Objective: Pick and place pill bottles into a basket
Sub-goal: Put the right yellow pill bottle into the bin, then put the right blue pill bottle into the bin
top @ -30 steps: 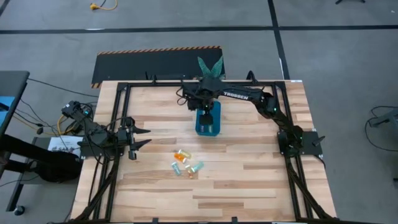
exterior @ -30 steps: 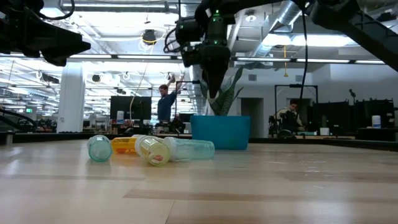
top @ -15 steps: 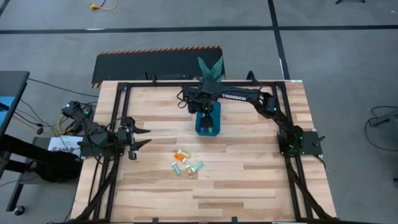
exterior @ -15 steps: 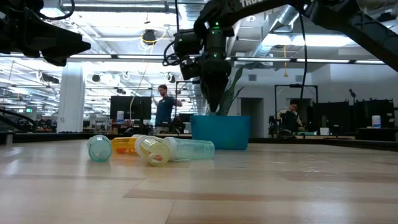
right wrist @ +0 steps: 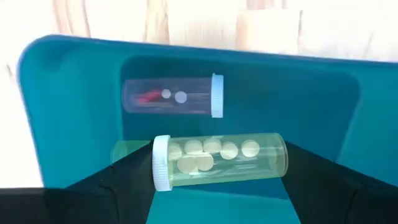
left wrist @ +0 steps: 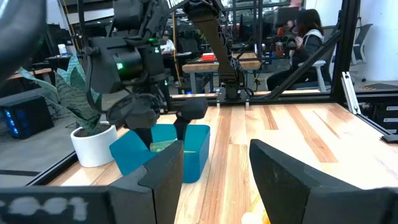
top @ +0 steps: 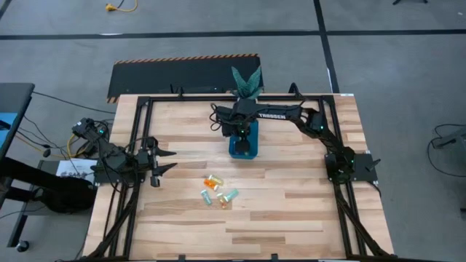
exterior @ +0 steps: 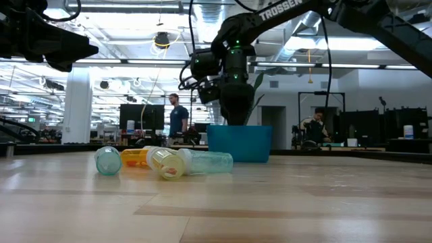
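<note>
My right gripper [top: 244,138] reaches down into the teal-blue basket [top: 242,151] at the far middle of the table, shut on a yellow-green pill bottle [right wrist: 219,158] with a white cap. A clear bottle [right wrist: 174,96] with red pills lies on its side on the basket's floor. Several loose pill bottles [top: 218,193], orange, yellow and teal, lie on their sides on the table nearer the front; they also show in the low view [exterior: 162,162]. My left gripper [top: 169,161] is open and empty at the table's left side. My right gripper pinches the yellow-green bottle lengthwise between its two fingers, one on the cap end [right wrist: 160,163] and one on the bottom end [right wrist: 281,155]. The fingers come from above, pointing down. The bottle lies level inside the basket; whether it touches the floor I cannot tell.
A white pot with a green plant [top: 246,80] stands just beyond the basket at the table's far edge. A black frame [top: 138,145] runs round the table. Bare wood lies to the basket's left and right. People show in the room behind.
My right gripper has gone down into the basket with the yellow-green bottle, its fingertips now below the basket's rim in the low view.
</note>
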You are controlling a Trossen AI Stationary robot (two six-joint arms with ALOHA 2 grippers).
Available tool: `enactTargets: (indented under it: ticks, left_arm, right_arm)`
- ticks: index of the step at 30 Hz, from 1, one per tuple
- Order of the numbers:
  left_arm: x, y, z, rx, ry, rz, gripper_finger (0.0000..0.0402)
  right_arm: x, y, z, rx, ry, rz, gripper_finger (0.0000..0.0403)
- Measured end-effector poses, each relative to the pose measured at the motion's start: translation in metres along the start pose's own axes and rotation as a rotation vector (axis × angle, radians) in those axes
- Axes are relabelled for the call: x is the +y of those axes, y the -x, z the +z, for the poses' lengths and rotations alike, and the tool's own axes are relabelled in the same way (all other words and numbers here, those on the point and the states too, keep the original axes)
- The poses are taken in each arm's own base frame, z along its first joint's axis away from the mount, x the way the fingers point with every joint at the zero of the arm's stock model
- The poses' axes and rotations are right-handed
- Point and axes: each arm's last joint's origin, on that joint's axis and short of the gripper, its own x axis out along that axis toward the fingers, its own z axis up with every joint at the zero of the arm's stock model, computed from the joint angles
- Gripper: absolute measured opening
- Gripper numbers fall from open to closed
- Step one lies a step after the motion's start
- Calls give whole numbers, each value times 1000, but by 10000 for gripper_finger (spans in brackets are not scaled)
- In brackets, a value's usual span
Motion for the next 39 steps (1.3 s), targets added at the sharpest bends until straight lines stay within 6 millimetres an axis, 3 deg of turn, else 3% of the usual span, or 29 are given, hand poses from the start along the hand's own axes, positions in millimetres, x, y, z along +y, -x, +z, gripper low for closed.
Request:
enactTargets:
  ticks: [19,29,39]
  left_arm:
    - [0,0,0,0,0,0,175]
    - [0,0,0,0,0,0,175]
    - [0,0,0,0,0,0,175]
  right_arm:
    - [19,-11,5,5,22,-13,312]
    - [21,-12,6,25,27,-69,348]
    - [21,-12,5,28,35,-68,345]
